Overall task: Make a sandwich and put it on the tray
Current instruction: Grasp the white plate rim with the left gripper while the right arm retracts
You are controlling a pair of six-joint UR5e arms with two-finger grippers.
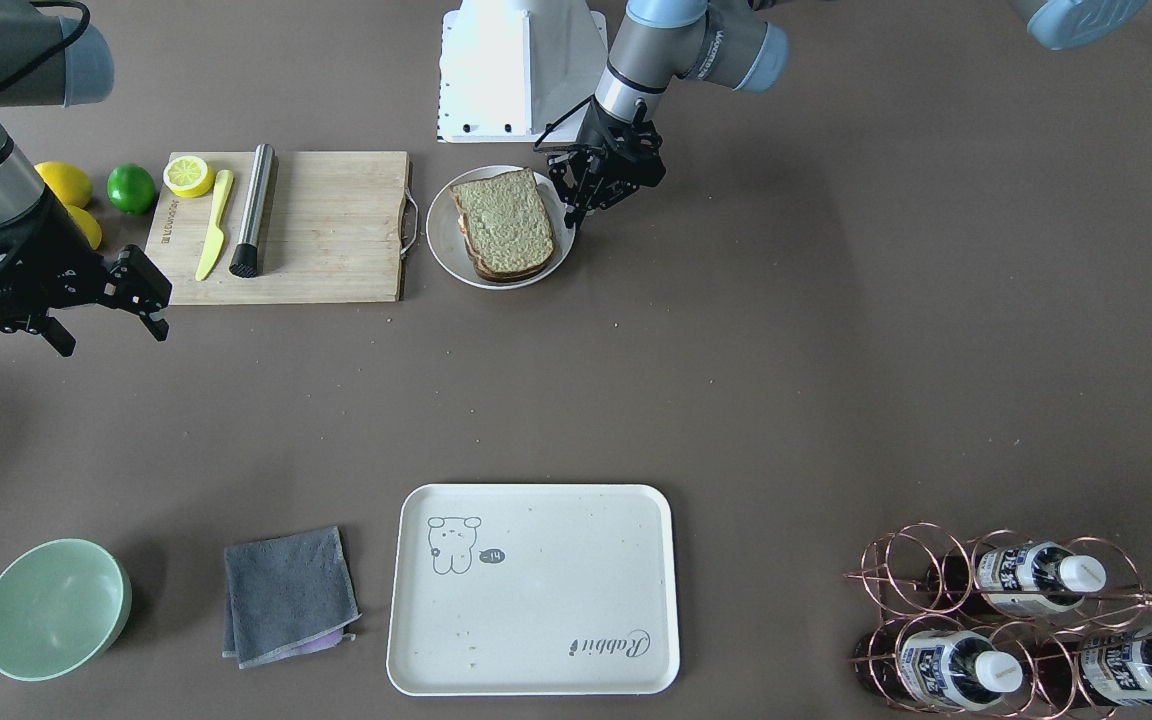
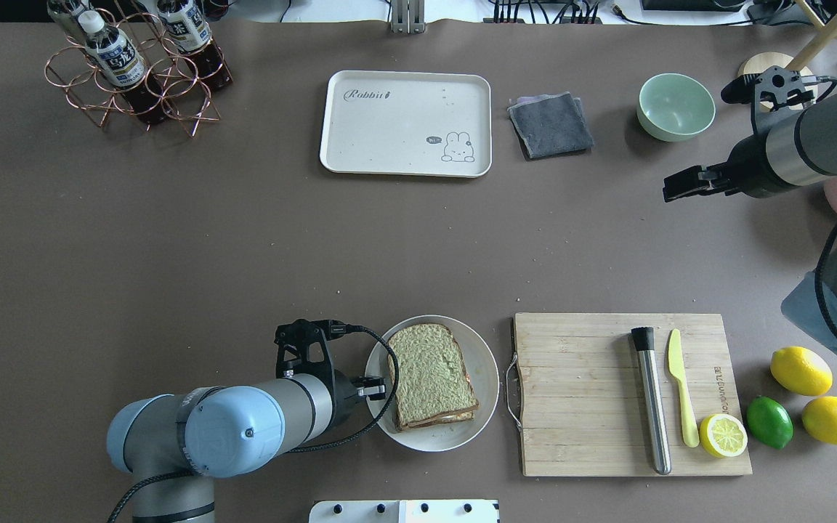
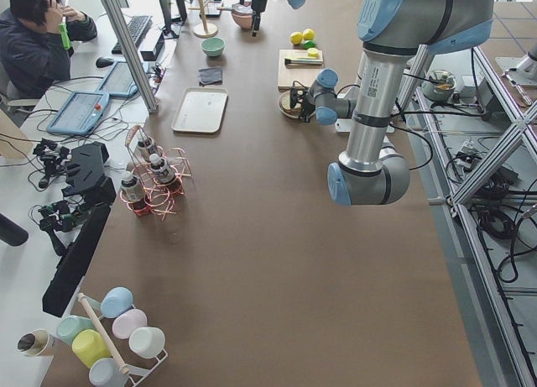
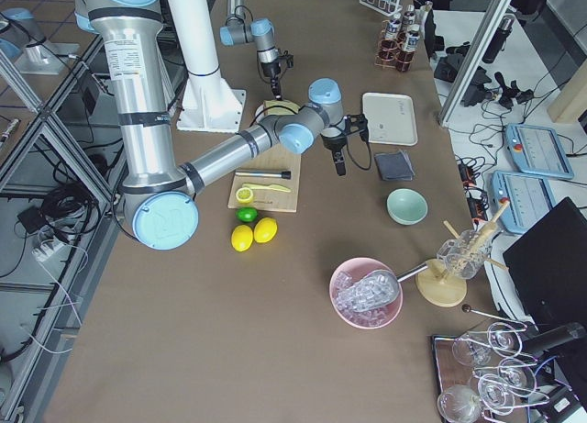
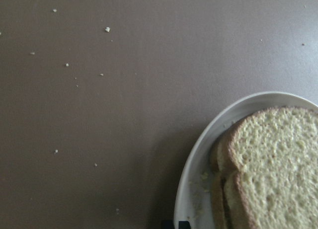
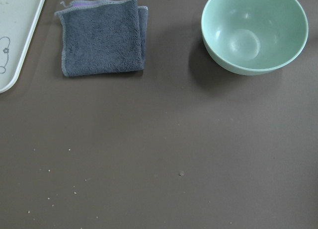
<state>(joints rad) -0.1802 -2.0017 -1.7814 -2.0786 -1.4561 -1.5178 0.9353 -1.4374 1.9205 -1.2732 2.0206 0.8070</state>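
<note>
The sandwich (image 2: 431,374), a speckled bread slice on top of another, lies on a round white plate (image 2: 487,378) near the robot. Its filling is hidden. It also shows in the front view (image 1: 504,222) and the left wrist view (image 5: 271,164). My left gripper (image 2: 378,388) points down at the plate's rim beside the sandwich, jaws close together, closing on the rim between them. The cream tray (image 2: 389,131) with the "Rabbit" script lies bare at the far side. My right gripper (image 1: 106,325) is open and empty, hovering off to the side.
A wooden cutting board (image 2: 578,392) beside the plate carries a steel muddler (image 2: 651,399), a yellow knife and a lemon half. Lemons and a lime lie beyond it. A grey cloth (image 2: 551,125), a green bowl (image 2: 676,107) and a copper bottle rack (image 2: 135,73) flank the tray.
</note>
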